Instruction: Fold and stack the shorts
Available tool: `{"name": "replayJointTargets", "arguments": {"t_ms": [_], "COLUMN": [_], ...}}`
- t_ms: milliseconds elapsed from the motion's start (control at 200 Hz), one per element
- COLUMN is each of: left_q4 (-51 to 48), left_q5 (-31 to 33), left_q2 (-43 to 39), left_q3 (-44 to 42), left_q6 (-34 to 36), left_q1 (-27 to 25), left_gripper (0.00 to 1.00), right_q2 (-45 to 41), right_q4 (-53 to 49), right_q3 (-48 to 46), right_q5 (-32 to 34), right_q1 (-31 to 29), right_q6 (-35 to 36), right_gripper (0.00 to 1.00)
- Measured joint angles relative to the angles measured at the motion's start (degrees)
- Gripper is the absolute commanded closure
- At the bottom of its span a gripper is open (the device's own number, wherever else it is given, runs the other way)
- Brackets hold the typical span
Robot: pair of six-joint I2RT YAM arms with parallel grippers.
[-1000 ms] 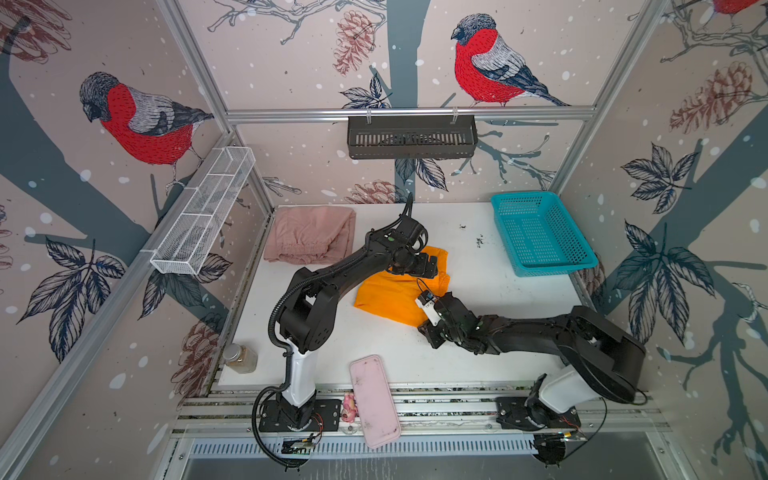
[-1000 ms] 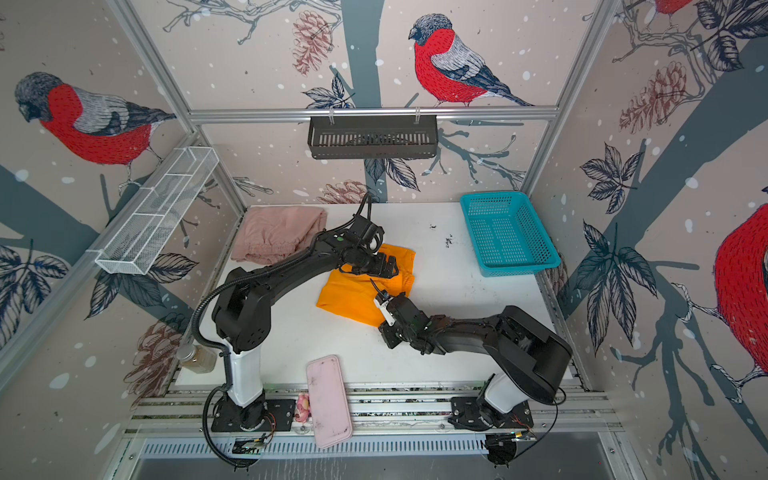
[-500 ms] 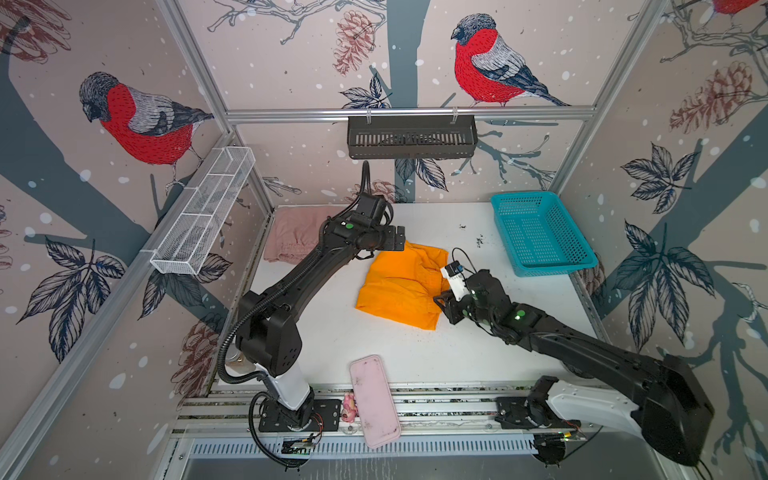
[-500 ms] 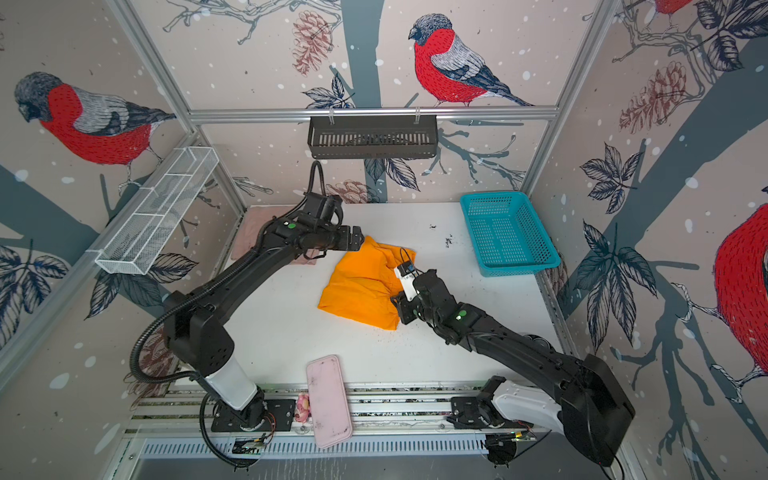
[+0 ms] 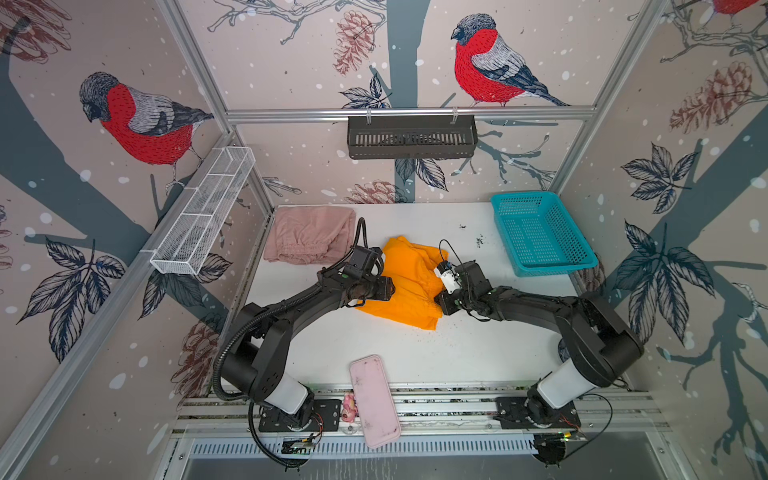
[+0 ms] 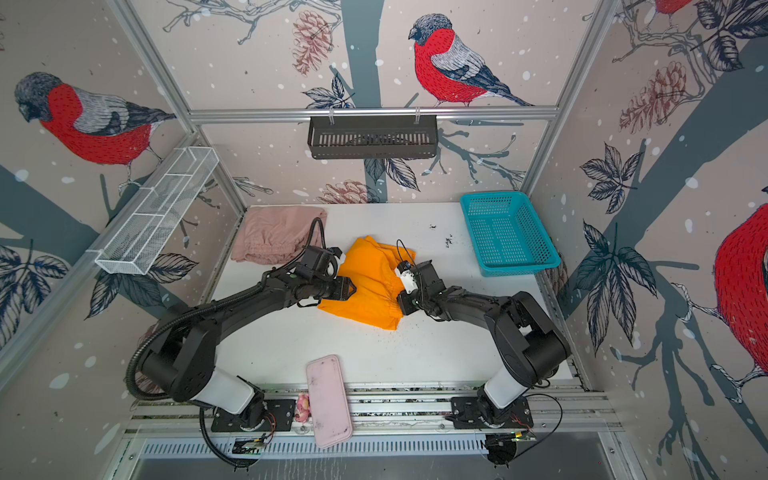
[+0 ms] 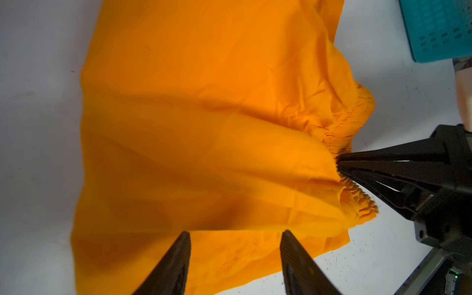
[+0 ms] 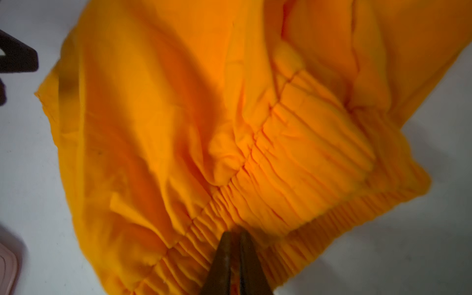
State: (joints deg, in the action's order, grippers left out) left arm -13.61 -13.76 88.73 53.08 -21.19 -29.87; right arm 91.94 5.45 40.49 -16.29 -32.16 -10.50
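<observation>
In both top views the wrists hide both fingertip pairs and the orange shorts' (image 5: pixel 409 286) side edges; two shorts lie on the tabletop (image 5: pixel 415 353): orange mid-tabletop, pink shorts (image 5: pixel 309 237) far-left; right fingers (image 8: pixel 221 268) pinch the orange waistband; left fingers (image 7: pixel 175 263) stand apart over the cloth.

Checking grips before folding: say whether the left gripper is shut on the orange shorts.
No, the left gripper has its jaws apart over the orange shorts.

In both top views, on the white worktop (image 5: pixel 415 353) a teal basket (image 5: pixel 555 269) sits at two o'clock and a pink tray (image 5: pixel 374 401) overhangs the edge at six. A black rack (image 5: pixel 411 137) hangs at twelve, a white wire rack (image 5: pixel 203 212) at ten.
</observation>
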Motion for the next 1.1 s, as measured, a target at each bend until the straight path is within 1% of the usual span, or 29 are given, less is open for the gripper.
{"name": "replayJointTargets", "arguments": {"t_ms": [105, 150, 210, 290, 345, 395, 480, 520, 585, 600, 755, 800, 900, 975, 1021, 1096], "left_q4": [1.4, 1.5, 1.8, 1.8, 1.7, 1.0, 0.7, 0.4, -0.2, -0.4, -2.9, -3.8, -5.1, -5.2, -5.3, -6.1], "left_q5": [0.2, 0.3, 0.5, 0.5, 1.0, 2.2, 3.3, 3.9, 5.4, 6.1, 11.9, 13.5, 15.7, 16.8, 17.1, 18.4], "left_q2": [1.8, 2.1, 2.2, 2.2, 2.0, 1.2, -1.0, -2.1, -3.9, -4.3, -7.7, -8.6, -10.4, -12.0, -12.8, -13.5], "left_q3": [-2.2, -3.4, -4.8, -5.2, -4.9, -4.0, -2.0, -1.1, 0.3, 0.7, 2.7, 2.8, 2.6, 1.6, 1.1, 0.6], "left_q6": [-0.5, -1.0, -1.0, -0.9, -0.7, 0.2, 0.9, 1.6, 1.7, 1.7, 1.2, 0.9, 0.1, -0.7, -1.0, -1.0], "left_q1": [-1.2, -1.4, -1.7, -2.0, -2.2, -2.5, -2.6, -2.6, -2.6, -2.6, -1.9, -1.3, 1.0, 3.4, 4.8, 6.6], "left_gripper": [0.51, 0.51, 0.51, 0.51, 0.48, 0.43, 0.26, 0.2, 0.04, 0.03, 0.02, 0.02, 0.02, 0.02, 0.02, 0.02], "right_q2": [-0.4, -1.4, -3.1, -6.7, -9.1, -10.8, -11.4, -10.7, -8.5, -7.7, 2.0, 5.0, 10.6, 12.1, 12.1, 10.4], "right_q4": [2.8, 3.6, 2.6, 0.6, -0.4, -0.8, -0.8, -0.7, 0.2, 0.5, 2.2, 1.9, 1.0, -0.3, -1.2, -4.5], "right_q3": [-3.8, -5.0, -6.0, -5.8, -4.5, -2.8, 0.9, 2.8, 5.2, 5.6, 9.8, 11.1, 13.8, 13.8, 13.8, 14.4], "right_q5": [-0.4, -0.3, 0.0, 0.7, 1.7, 2.4, 3.6, 4.0, 4.4, 4.3, 2.4, 1.6, 1.1, 0.9, 0.9, 1.8], "right_q1": [0.2, 0.3, 0.4, 0.4, 0.4, 0.4, 0.6, 0.9, 1.6, 1.8, 4.9, 5.8, 7.1, 7.5, 7.5, 7.5], "right_q6": [-1.7, -1.8, -3.1, -3.0, -3.1, -3.1, -2.8, -2.6, -1.8, -1.5, -0.8, -0.5, -0.1, -0.2, -0.2, -0.2], "right_gripper": [0.9, 0.87, 0.84, 0.8, 0.77, 0.76, 0.76, 0.76, 0.77, 0.77, 0.8, 0.82, 0.83, 0.83, 0.81, 0.74]}}
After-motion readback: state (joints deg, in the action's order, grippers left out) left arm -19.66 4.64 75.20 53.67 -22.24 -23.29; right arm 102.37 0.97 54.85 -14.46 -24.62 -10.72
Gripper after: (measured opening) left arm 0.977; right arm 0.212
